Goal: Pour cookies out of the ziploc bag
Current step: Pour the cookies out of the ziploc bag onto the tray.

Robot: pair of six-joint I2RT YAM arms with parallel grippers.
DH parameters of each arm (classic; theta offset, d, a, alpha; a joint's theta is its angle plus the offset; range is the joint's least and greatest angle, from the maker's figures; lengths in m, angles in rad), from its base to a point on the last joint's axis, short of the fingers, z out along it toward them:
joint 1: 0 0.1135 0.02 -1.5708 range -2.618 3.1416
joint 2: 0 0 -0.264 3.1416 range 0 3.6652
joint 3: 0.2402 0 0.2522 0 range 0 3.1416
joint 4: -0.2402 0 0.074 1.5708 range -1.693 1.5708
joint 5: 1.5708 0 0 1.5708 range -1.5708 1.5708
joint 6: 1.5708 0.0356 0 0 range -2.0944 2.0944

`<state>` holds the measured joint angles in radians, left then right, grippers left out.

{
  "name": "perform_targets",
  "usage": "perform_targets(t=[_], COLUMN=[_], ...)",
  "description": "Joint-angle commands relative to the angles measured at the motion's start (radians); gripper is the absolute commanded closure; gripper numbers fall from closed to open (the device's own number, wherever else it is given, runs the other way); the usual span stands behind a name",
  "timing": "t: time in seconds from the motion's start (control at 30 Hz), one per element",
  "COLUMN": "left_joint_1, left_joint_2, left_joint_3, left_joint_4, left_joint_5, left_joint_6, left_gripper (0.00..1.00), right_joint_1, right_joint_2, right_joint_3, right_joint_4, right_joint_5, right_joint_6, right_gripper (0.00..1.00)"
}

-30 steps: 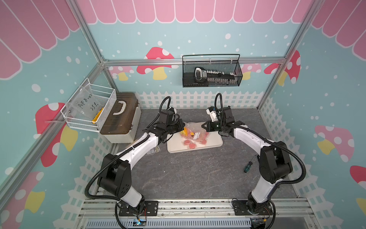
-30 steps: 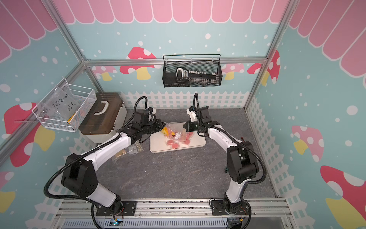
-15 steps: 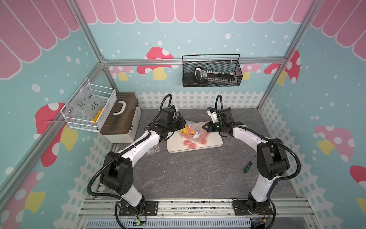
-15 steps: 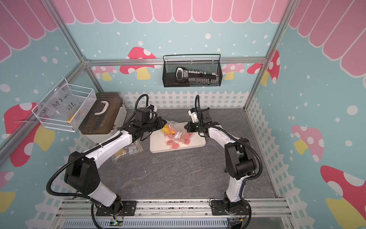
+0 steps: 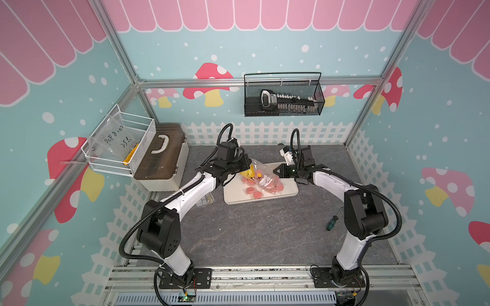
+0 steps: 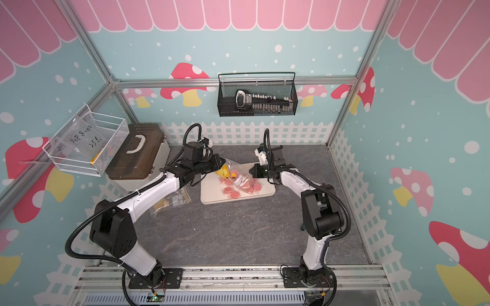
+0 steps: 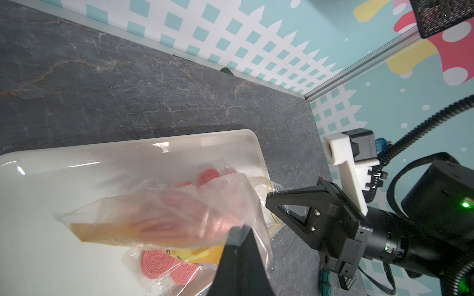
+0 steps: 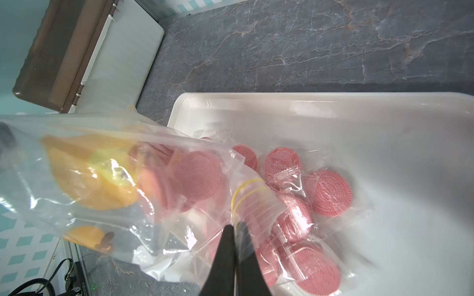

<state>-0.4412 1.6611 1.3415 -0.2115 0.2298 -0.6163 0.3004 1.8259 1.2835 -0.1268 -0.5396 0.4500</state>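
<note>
Over the white tray (image 5: pixel 290 191), the ziploc bag (image 5: pixel 258 171) hangs between both arms. The right jaws are pinched shut on its zipper edge, the left jaws on the opposite end. Many cookies (image 5: pixel 256 188) already lie on the tray, but several more and a yellow packet (image 8: pixel 87 171) sit inside the bag.

Inside the clear plastic ziploc bag (image 8: pixel 102 205), the pink round cookies (image 8: pixel 197 176) are blurred over the white rectangular plastic tray (image 8: pixel 359 123), itself cut off by the frame edge. The yellow-orange mass (image 8: pixel 84 169) beside them cannot be identified.
</note>
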Motion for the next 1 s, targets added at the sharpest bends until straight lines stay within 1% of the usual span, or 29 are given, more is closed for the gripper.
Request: perform_targets(t=[0.0,0.23,0.6,0.77,0.8,0.87,0.97], left_joint_1=[-0.007,-0.01,-0.02,-0.025,-0.025,-0.027,-0.027], left_joint_2=[0.016,0.035,0.053,0.05,0.05,0.052,0.056], left_joint_3=[0.05,0.068,0.084,0.086,0.085,0.084,0.084], left_joint_4=[0.021,0.018,0.021,0.018,0.018,0.018,0.021], left_joint_5=[-0.013,-0.024,-0.015,-0.029,-0.026,-0.026,-0.022], left_joint_6=[0.021,0.018,0.01,0.023,0.022,0.022,0.017], left_gripper=[1.0,1.0,1.0,1.0,1.0,1.0,1.0], right_joint_1=[-0.012,-0.044,-0.061,-0.079,-0.081,-0.085,-0.093], right_joint_2=[0.023,0.032,0.065,0.065,0.101,0.112,0.115], right_joint_3=[0.0,0.021,0.07,0.102,0.109,0.122,0.12], right_joint_4=[0.01,0.011,0.011,0.01,0.009,0.002,0.0], right_joint_5=[-0.004,-0.003,-0.02,-0.012,-0.02,-0.035,-0.023], right_joint_6=[0.002,0.008,0.016,0.015,0.014,0.012,0.007], right_gripper=[1.0,1.0,1.0,1.0,1.0,1.0,1.0])
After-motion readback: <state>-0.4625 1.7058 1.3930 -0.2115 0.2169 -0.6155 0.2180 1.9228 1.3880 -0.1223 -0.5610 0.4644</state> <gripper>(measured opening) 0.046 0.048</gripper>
